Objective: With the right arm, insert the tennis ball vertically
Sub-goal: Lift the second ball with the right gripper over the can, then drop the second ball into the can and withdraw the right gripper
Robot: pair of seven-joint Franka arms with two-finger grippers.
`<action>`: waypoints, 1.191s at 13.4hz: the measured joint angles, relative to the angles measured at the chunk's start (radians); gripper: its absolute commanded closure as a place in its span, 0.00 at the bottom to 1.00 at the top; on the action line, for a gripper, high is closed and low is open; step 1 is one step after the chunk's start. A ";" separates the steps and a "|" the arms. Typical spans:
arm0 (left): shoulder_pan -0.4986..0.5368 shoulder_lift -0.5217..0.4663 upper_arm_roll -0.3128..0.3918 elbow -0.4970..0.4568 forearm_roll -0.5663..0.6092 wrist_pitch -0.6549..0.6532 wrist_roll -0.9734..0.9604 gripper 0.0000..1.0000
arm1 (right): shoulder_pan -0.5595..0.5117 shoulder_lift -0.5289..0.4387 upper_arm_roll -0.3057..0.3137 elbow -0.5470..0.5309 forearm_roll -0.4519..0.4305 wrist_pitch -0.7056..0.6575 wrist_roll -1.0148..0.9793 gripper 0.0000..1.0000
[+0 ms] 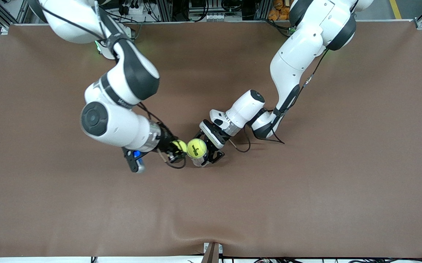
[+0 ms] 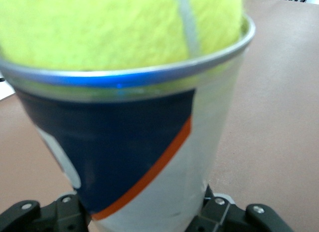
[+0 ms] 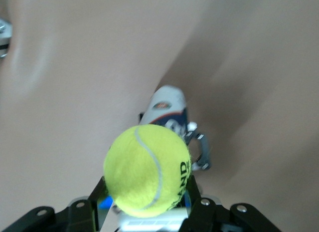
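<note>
Right arm first: it reaches in from its base toward the middle of the worktop (image 1: 305, 204). My right end effector (image 1: 176, 149) is clamped on a yellow tennis ball (image 1: 179, 145). It's up in the air, just beside the top of the can (image 1: 198, 161), on the side toward the right arm's end of the worktop. In the right wrist view the held ball (image 3: 147, 169) sits between my two fingers (image 3: 94, 194), with dark lettering on its felt. The can (image 3: 167, 110) shows past it, blurred.

Middle: the can is held in the air above the worktop, roughly halfway between the two arms' ends. It has a clear wall, a metal rim and a dark blue label with an orange stripe (image 2: 144, 177). A second ball (image 1: 196, 148) sits in the can's mouth and sticks up above the rim. It's yellow with a printed logo facing up. The left wrist view shows this ball (image 2: 114, 27) filling the opening, with a white seam running across it. The two balls are nearly touching in the front view; can't tell if they make contact.

Left arm: my left end effector (image 1: 206, 156) is clamped around the lower part of the can, holding it upright. Fingers (image 2: 234, 214) show on both sides of the can wall in the left wrist view.
</note>
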 measured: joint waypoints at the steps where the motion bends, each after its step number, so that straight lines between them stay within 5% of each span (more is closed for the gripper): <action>1: 0.000 0.000 0.000 0.000 0.000 0.000 0.000 0.22 | 0.013 0.001 0.003 0.000 0.000 0.023 0.020 1.00; 12: 0.000 0.000 0.000 0.000 0.000 0.000 0.000 0.22 | 0.054 0.041 -0.001 -0.001 -0.006 0.032 0.037 1.00; 13: 0.000 0.000 0.000 0.000 0.000 0.000 0.000 0.22 | 0.054 0.045 -0.004 -0.001 -0.010 0.032 0.036 0.88; 14: 0.000 0.000 0.000 0.000 0.000 0.001 0.000 0.22 | 0.053 0.049 -0.007 -0.002 -0.012 0.032 0.035 0.24; 15: 0.000 0.000 0.000 0.000 0.000 0.001 0.000 0.22 | 0.051 0.054 -0.009 -0.008 -0.012 0.032 0.035 0.00; 16: 0.001 0.000 0.000 0.000 0.000 0.001 0.000 0.22 | 0.051 0.060 -0.010 -0.018 -0.012 0.041 0.034 0.00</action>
